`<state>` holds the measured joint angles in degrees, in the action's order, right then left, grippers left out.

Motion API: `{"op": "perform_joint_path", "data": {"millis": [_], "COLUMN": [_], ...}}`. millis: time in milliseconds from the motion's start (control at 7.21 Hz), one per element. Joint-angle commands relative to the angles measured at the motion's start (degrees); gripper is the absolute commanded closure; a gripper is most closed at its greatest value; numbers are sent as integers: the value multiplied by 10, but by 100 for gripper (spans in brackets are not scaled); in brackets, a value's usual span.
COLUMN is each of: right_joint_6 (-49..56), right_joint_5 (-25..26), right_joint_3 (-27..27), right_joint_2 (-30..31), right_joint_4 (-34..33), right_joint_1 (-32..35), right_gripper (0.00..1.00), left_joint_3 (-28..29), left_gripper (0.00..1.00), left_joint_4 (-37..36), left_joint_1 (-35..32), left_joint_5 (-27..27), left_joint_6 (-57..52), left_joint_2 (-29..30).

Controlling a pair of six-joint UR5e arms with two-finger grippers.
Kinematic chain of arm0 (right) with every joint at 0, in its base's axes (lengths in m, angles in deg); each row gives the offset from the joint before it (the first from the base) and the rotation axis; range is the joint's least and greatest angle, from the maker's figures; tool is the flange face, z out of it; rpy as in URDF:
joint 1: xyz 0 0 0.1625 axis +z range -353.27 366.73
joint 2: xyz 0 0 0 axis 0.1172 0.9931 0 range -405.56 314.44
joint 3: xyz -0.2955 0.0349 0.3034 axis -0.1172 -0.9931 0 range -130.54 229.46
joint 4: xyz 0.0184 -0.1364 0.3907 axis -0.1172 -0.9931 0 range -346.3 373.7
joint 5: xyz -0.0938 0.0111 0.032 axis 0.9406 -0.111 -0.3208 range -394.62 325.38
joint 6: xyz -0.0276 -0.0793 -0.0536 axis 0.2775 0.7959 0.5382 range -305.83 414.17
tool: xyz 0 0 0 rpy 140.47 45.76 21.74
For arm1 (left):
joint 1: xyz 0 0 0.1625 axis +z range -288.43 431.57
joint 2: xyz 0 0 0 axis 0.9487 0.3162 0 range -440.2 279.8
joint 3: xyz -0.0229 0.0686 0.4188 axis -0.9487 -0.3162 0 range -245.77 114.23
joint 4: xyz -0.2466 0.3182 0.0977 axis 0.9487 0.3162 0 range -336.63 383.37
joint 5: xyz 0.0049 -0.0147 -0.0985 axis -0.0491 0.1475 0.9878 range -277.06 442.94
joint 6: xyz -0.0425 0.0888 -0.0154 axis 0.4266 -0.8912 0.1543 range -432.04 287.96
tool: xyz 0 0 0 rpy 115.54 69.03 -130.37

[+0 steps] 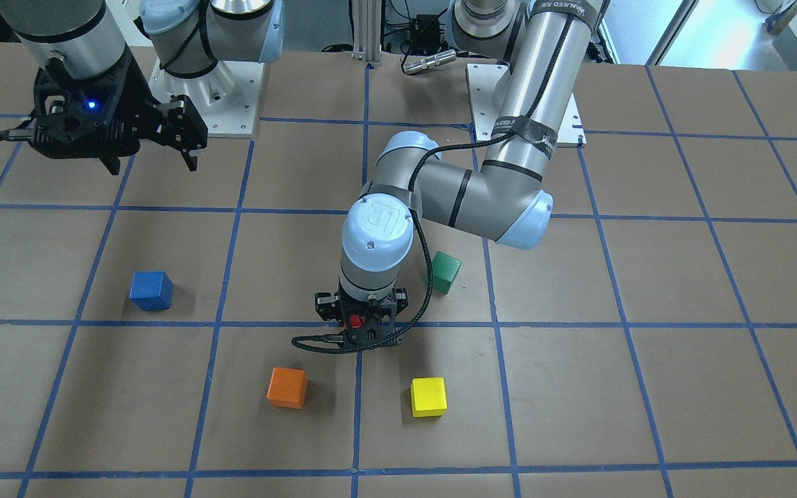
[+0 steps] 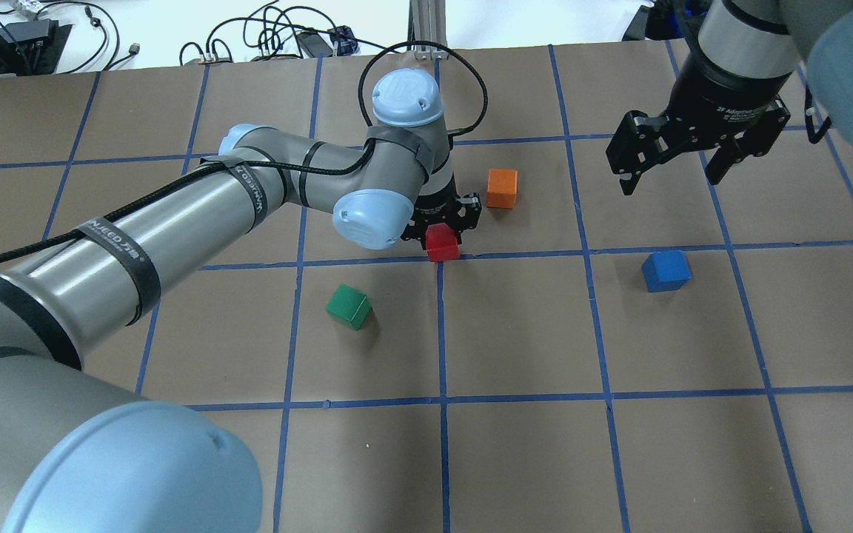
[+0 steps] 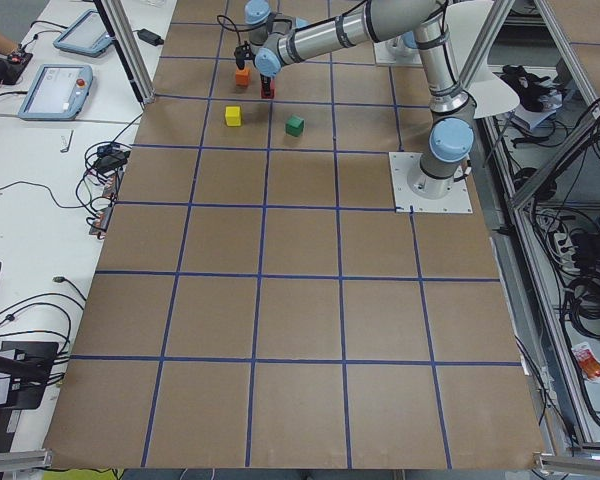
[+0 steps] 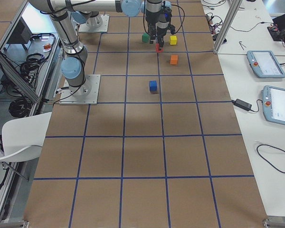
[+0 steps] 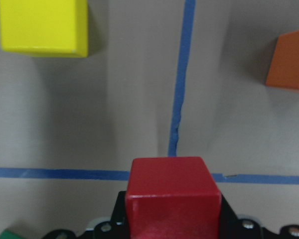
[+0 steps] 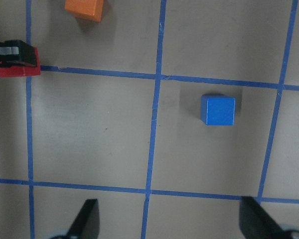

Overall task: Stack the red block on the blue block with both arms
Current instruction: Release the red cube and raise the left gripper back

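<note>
My left gripper [image 2: 447, 224] is opening around the red block [image 2: 442, 243] near the table's middle, low over a blue tape crossing. I cannot tell whether the block touches the table. The left wrist view shows the red block [image 5: 172, 191] between the fingers. The blue block [image 2: 666, 270] sits alone on the table to the right of it, and also shows in the front view [image 1: 151, 290]. My right gripper [image 2: 671, 180] is open and empty, raised roughly above the blue block. The right wrist view looks down on the blue block [image 6: 218, 110] ahead of the spread fingers.
An orange block [image 2: 502, 188] lies just beyond the left gripper. A green block [image 2: 349, 306] lies nearer the robot, to the left. A yellow block [image 1: 428, 396] lies beyond the gripper, beside the orange one [image 1: 287, 386]. Blue tape lines grid the brown table.
</note>
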<state>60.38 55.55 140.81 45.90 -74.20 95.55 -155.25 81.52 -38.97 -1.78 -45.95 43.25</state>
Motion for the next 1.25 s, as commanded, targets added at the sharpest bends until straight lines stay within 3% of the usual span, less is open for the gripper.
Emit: {"op": "perform_joint_path", "data": {"millis": [0, 277, 832, 1109], "right_joint_6": [4, -8, 3, -8], "right_joint_5": [0, 0, -5, -9], "right_joint_3": [0, -1, -6, -6], "right_joint_2": [0, 0, -16, -43], "right_joint_4": [-1, -1, -21, -65], "right_joint_1": [-1, 0, 3, 26], "right_gripper": [0, 0, 0, 0], "left_joint_3": [6, 17, 18, 18], "left_gripper": [3, 0, 0, 0], "left_joint_4": [2, 41, 186, 269], "left_joint_1": [-1, 35, 185, 199], "left_joint_5": [-29, -22, -28, -29], "left_joint_6": [-3, -13, -265, -301], "left_joint_2": [-3, -54, -201, -284]}}
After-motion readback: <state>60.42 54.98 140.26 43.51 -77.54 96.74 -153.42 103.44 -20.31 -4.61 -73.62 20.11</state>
